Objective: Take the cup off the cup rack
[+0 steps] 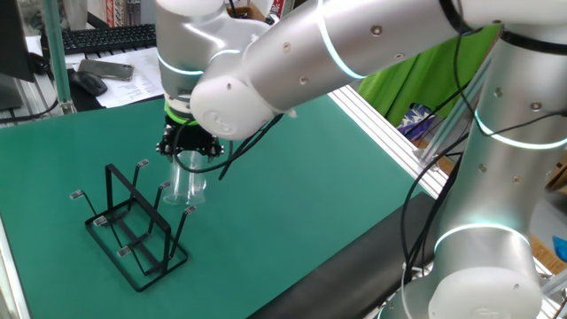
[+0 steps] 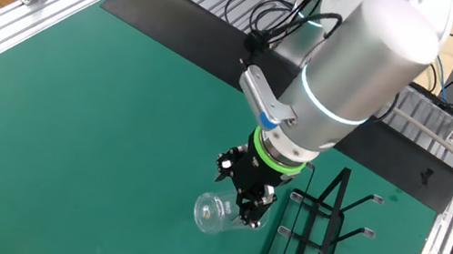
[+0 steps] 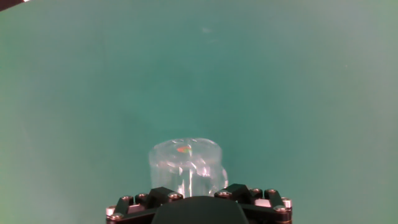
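The clear glass cup (image 1: 188, 183) hangs from my gripper (image 1: 188, 152), just right of the black wire cup rack (image 1: 133, 226) and free of its pegs. In the other fixed view the cup (image 2: 214, 214) is tilted, low over the green mat, left of the rack (image 2: 315, 234), with the gripper (image 2: 251, 203) closed on its end. In the hand view the cup (image 3: 185, 163) sticks out from between the black jaws of the gripper (image 3: 196, 198), with only mat beyond it. The rack holds no cup.
The green mat (image 1: 292, 195) covers the table. A keyboard (image 1: 111, 37) and a mouse (image 1: 89, 82) lie beyond its back left edge. Aluminium rails (image 2: 4, 25) and a black strip (image 2: 180, 18) border the mat.
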Action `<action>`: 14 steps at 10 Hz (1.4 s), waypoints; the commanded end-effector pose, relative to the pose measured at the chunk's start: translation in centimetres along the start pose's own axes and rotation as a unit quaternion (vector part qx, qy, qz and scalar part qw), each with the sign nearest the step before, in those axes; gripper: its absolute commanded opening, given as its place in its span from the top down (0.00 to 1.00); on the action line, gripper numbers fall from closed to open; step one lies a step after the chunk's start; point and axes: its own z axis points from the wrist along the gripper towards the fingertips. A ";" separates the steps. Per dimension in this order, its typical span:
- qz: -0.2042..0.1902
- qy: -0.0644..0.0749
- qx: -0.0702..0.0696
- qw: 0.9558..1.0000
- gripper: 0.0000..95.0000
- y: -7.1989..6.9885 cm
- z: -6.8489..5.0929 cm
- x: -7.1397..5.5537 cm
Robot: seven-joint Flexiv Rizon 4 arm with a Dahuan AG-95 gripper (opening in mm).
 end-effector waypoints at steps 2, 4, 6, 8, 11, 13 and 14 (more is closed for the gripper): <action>0.004 -0.003 -0.003 1.000 0.20 0.4 0.6 0.0; 0.005 -0.004 -0.005 1.000 0.20 0.5 0.8 0.0; 0.007 -0.001 -0.006 1.000 0.20 0.6 0.9 0.1; -0.001 0.016 -0.004 1.000 0.20 0.6 0.9 0.1; -0.010 0.054 -0.022 0.998 0.40 0.6 0.9 0.1; -0.011 0.070 -0.033 0.997 0.60 0.6 0.9 0.1; -0.011 0.072 -0.035 0.997 0.60 0.6 0.8 0.0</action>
